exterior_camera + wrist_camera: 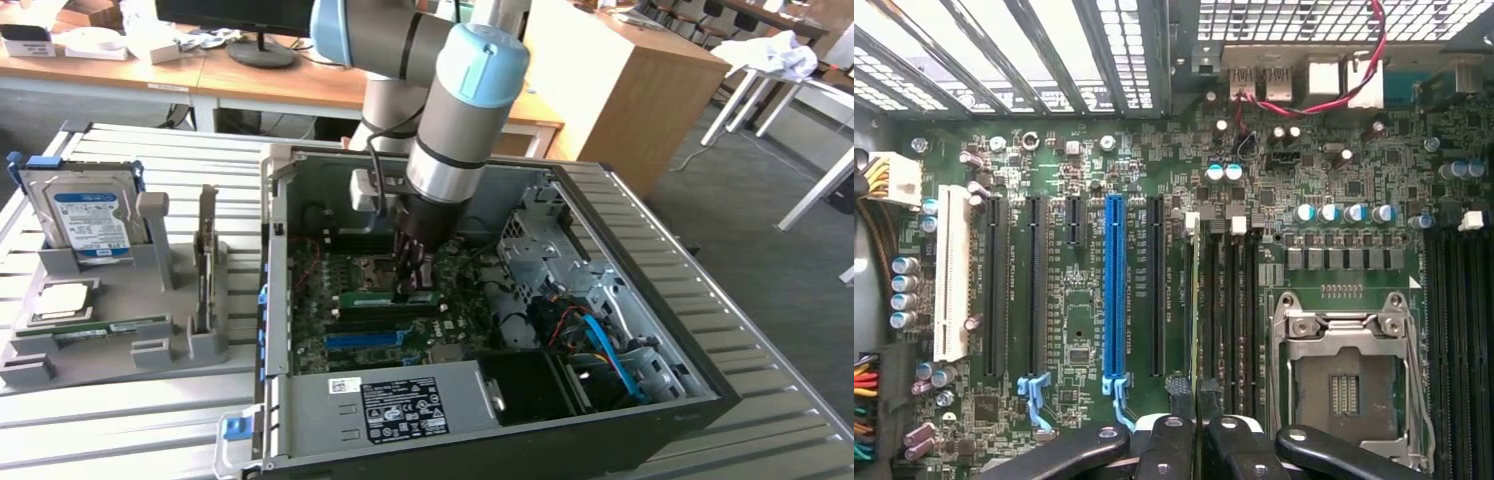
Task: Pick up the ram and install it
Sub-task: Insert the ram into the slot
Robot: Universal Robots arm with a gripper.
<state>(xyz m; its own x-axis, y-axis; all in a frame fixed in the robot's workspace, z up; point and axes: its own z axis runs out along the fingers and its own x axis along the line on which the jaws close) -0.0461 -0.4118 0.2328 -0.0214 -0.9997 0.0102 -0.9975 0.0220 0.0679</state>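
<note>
Entry: seating step. My gripper [414, 280] is down inside the computer case [694, 330], just over the motherboard [1084, 330]. My fingers [1172, 445] are pinched almost together with only a thin gap left. In that gap I hold the ram [1189, 300] by its upper edge. From the wrist I see it edge-on, a pale narrow line running away from my fingertips. In the exterior view it shows as a green stick lying level at my fingertips, along the memory slots [1229, 300], between the CPU socket [1344, 370] and the blue expansion slot [1114, 290]. I cannot tell whether its lower edge touches the slot or hangs just above it. Judgement: the pick is done and the work stands at insertion. To do this well, I keep the stick upright and parallel to the slot, because a thin board will likely bow if pushed askew. The notch must meet the slot key, which I cannot check from here. The white latch [1192, 222] at the far end should stand swung out; it looks so, but I am not certain. Pressure should go straight down, even and slow, with no sideways load. Risk: my grip appears nearer one end, so the other end may ride high. The hard drive [83, 215] stands in the grey holder [80, 355], well apart from the case.
</note>
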